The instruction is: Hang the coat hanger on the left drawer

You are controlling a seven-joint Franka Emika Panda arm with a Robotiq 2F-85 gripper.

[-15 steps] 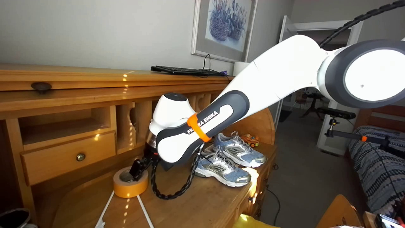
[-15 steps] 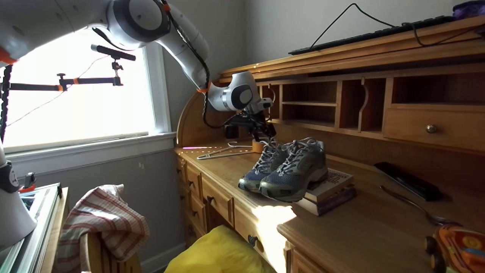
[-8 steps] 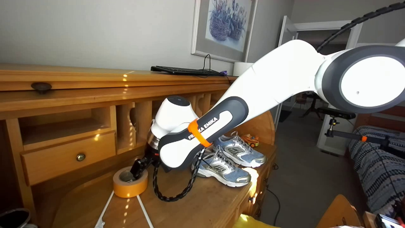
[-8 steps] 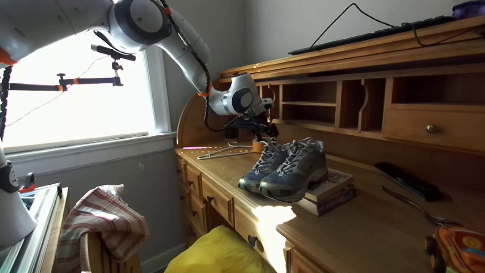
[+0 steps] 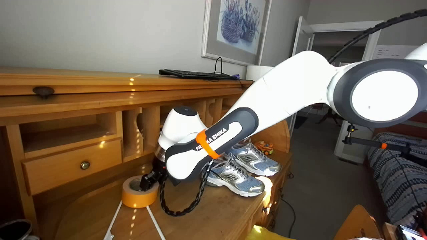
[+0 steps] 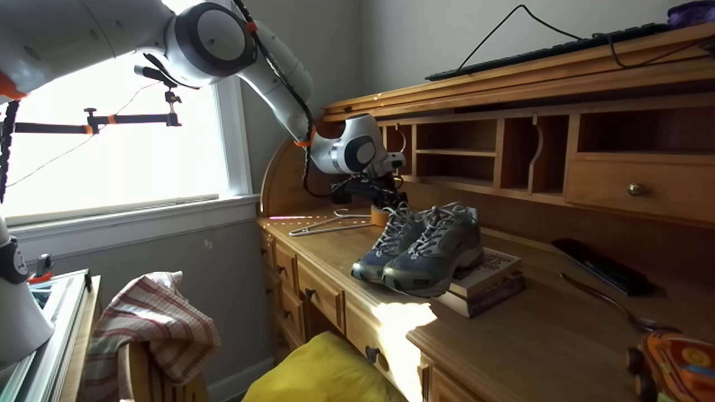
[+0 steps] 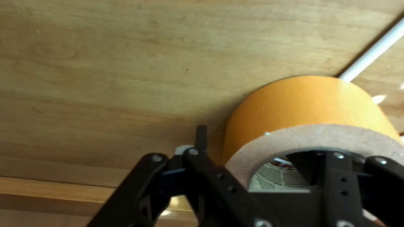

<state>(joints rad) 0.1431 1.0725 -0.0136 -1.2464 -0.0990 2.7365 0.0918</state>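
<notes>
Lower now than half a second ago, the gripper has its fingers spread across the wall of the tape, one inside the ring and one outside, not yet clamped on anything, and the tape and hanger have slid slightly along the desk. Centre the fingers on that wall before closing, then lift straight up, as the tape seems to sit on a corner of the hanger lying flat there and a sideways pull could drag it. Leave the left drawer, behind, until the hanger is freed.
</notes>
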